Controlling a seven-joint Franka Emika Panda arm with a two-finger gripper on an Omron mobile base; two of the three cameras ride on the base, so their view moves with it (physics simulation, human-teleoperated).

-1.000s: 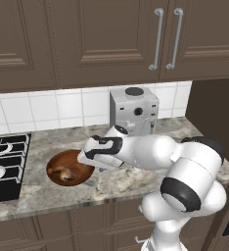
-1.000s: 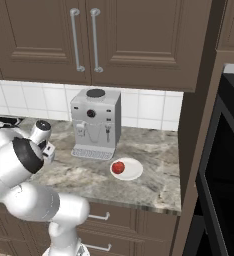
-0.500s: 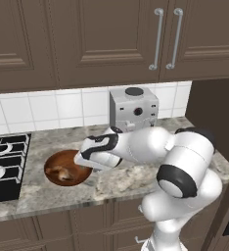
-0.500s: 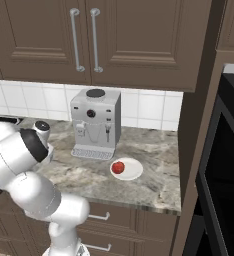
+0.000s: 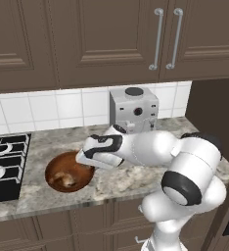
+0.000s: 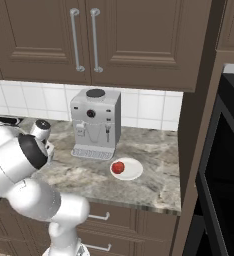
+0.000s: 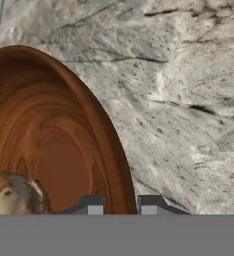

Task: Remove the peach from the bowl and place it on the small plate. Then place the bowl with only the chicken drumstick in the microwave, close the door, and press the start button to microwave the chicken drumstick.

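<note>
The brown wooden bowl [image 5: 67, 171] sits on the granite counter beside the stove, and the tan chicken drumstick [image 5: 62, 179] lies inside it. In the hand view the bowl's rim [image 7: 114, 165] runs between my fingertips, with the drumstick [image 7: 14, 195] at lower left. My gripper [image 7: 121, 207] is shut on that right-hand rim; in the left base view the gripper [image 5: 85, 160] is at the bowl's right edge. The peach [image 6: 118, 167] rests on the small white plate [image 6: 133, 173], in front of the coffee machine. I cannot tell whether the dark appliance at the right is the microwave.
A grey coffee machine [image 6: 95, 124] stands at the back of the counter. The black stove top [image 5: 1, 164] borders the bowl on the left. A tall dark built-in appliance [image 6: 224, 160] fills the right side. Cabinets hang overhead.
The jaws have gone from open to shut on the bowl's rim. The hand has settled slightly lower and leftward at the bowl's edge. The bowl has shifted and tilted a little; peach and plate have not moved.
</note>
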